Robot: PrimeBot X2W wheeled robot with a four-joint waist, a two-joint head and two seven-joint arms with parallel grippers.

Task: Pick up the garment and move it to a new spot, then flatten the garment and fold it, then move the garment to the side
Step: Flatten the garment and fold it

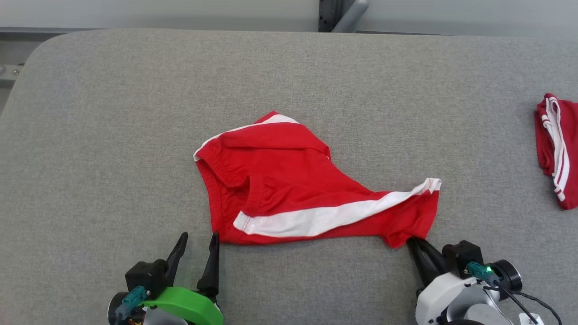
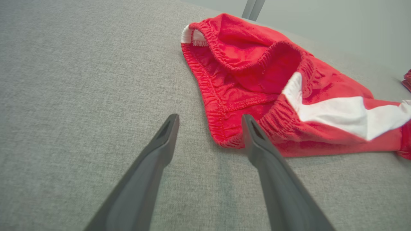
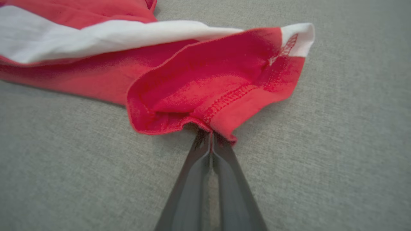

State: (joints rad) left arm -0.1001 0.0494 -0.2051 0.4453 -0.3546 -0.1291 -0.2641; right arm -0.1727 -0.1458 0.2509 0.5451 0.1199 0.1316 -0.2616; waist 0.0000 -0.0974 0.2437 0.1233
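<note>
Garment point(image 1: 280, 180), red shorts with white side stripes, sits crumpled mid-desk point(image 1: 90, 135) on the grey fabric top. Waistband faces our left with the elastic opening gaping. One leg runs out toward our right, white stripe along it.

Right pincer point(image 1: 412, 242) is clenched on that leg's hem at its near corner. In the right wrist view we see both fingers pressed together, red cloth pinched at the tips and the hem bunched around them. Rest of the cloth lies on the desk.

Left pincer point(image 1: 200, 235) is released, fingers spread wide, just beside the near waistband corner. In the left wrist view one finger point(image 2: 257, 141) sits against the red edge; we cannot tell if it touches.

Second red-and-white garment point(image 1: 557, 149) lies folded at the desk's right edge, well apart from the first.
</note>
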